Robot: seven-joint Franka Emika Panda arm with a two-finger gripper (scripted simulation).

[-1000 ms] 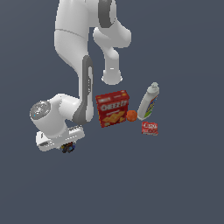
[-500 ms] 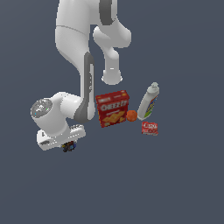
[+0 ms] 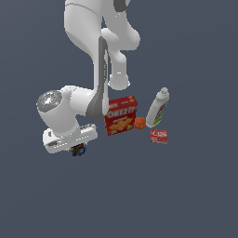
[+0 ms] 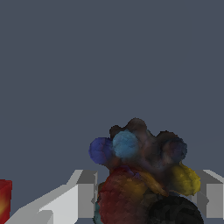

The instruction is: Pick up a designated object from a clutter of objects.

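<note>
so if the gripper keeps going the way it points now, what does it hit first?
The small dark lumpy object, sitting between the fingers of the gripper. Contact is unclear; below it is probably just floor.

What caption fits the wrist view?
End effector fingers flank the small lumpy dark object.

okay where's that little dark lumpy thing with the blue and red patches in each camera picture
Exterior view: the lumpy object sits low at the exterior view's left, under the tool, apart from the cracker box.
Wrist view: it fills the lower middle, between the grey fingers.
Shared landmark: the tool itself.
</note>
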